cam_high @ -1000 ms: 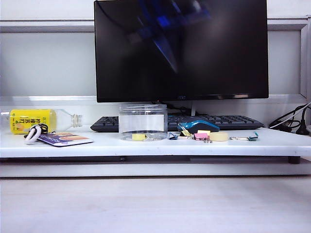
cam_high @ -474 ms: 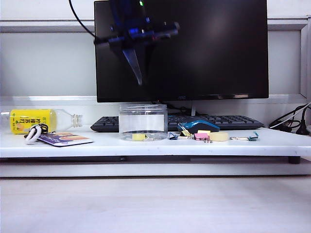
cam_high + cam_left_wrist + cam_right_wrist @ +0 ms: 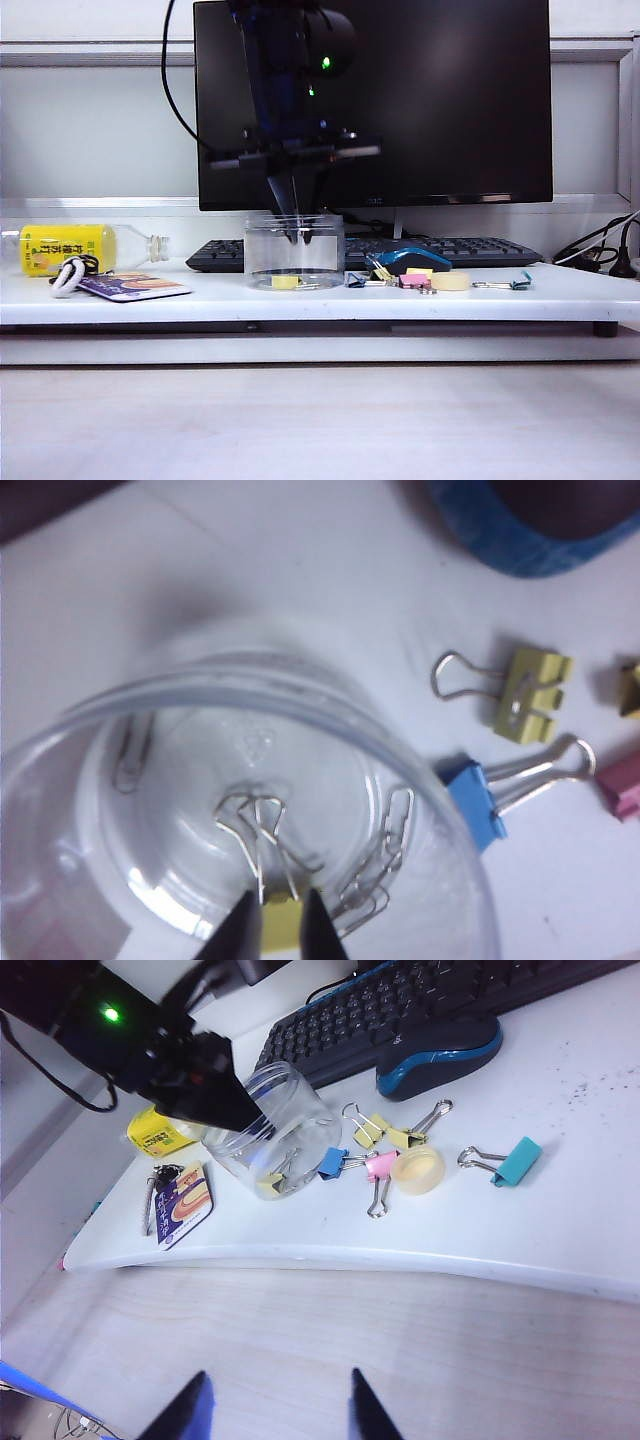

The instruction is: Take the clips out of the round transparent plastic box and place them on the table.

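Observation:
The round transparent plastic box (image 3: 294, 250) stands upright on the white table (image 3: 150, 305). One pale-yellow clip (image 3: 285, 282) lies on its bottom among wire paper clips (image 3: 385, 850). My left gripper (image 3: 300, 238) points straight down with its tips just inside the box mouth, above that clip. In the left wrist view the box (image 3: 250, 810) fills the lower left of the frame, and the clip (image 3: 280, 932) shows through the narrow gap of the left gripper (image 3: 279, 900), which is slightly open and holds nothing. Two more yellow clips (image 3: 375, 1125) lie on the table. My right gripper (image 3: 278, 1385) hangs open over the wood-grain surface.
Beside the box lie a blue clip (image 3: 478, 798), a pink clip (image 3: 380, 1165), a teal clip (image 3: 518, 1160) and a tape roll (image 3: 417, 1168). Behind are a mouse (image 3: 410, 258), a keyboard (image 3: 450, 248) and a monitor (image 3: 420, 100). A yellow-labelled bottle (image 3: 70, 247) and a card (image 3: 135, 287) lie left.
The left arm has come down from high in front of the monitor until its tips are inside the box mouth. The clip in the box and the right arm have not moved.

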### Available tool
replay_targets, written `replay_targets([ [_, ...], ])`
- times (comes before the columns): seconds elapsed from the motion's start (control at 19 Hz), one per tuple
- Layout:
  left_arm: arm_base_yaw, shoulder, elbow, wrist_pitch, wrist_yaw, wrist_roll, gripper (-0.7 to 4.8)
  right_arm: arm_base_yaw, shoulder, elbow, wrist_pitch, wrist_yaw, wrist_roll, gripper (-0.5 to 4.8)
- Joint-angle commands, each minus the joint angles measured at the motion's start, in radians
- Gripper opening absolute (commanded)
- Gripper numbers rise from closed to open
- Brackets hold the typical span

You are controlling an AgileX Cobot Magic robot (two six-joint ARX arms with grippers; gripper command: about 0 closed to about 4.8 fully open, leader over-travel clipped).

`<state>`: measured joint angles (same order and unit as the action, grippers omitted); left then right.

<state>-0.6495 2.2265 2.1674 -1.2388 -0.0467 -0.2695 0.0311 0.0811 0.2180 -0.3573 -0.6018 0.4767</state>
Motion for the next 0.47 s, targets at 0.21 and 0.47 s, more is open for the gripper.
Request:
replay_targets([
  [0.21,0.001,-0.002,0.003,0.014,0.002,-0.042,0.67,0.0,0.0,0.004,0.014,0.001,-0.007,1.76],
  [0.47,0.001,-0.002,0.003,0.016,0.002,-0.055,0.67,0.0,0.0,0.004,0.014,0.001,-0.007,1.76],
])
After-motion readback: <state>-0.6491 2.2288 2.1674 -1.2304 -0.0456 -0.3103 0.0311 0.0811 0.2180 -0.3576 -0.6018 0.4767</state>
